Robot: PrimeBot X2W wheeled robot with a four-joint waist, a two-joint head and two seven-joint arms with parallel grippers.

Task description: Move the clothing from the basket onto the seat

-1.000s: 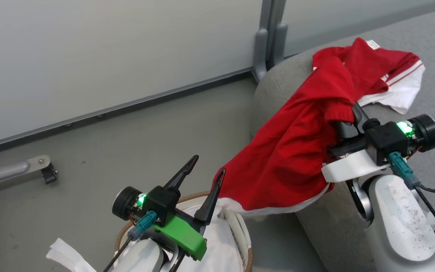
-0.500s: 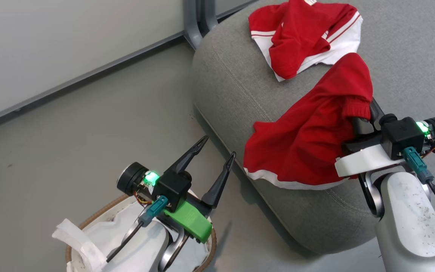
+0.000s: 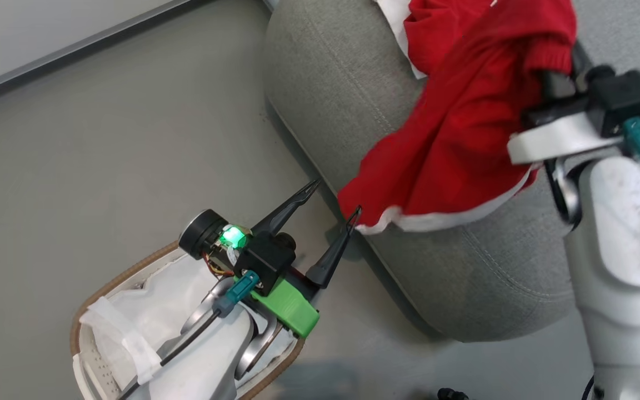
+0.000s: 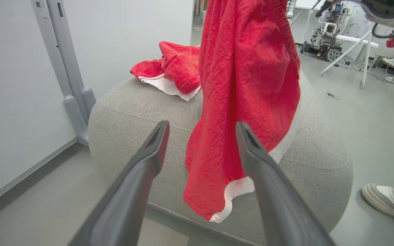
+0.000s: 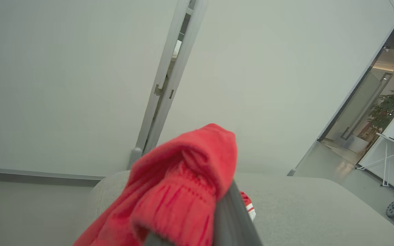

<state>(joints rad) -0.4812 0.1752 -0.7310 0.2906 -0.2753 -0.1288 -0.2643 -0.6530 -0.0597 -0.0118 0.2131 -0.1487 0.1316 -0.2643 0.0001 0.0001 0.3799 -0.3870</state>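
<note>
A red garment with white hem trim point(image 3: 453, 150) hangs from my right gripper point(image 3: 561, 72), which is shut on its ribbed waistband point(image 5: 180, 201). It dangles over the rounded end of the grey seat point(image 3: 342, 83), its hem point(image 4: 233, 191) in front of the seat's side. A second red and white garment point(image 4: 173, 71) lies crumpled on top of the seat. My left gripper point(image 3: 336, 197) is open and holds nothing, above the basket point(image 3: 106, 289). Its right fingertip is close to the hanging hem. Inside the basket I see white liner point(image 3: 148, 316); my left forearm covers the rest.
Grey floor point(image 3: 103, 139) spreads to the left of the seat, with a wall base point(image 3: 64, 50) at the top left. A grey partition post point(image 4: 70, 78) stands behind the seat. A person's shoe point(image 4: 385, 201) rests on the floor to the right of the seat.
The head camera has swung, shifting the whole picture. My right gripper has carried the red garment along over the seat. My left gripper stays open above the basket.
</note>
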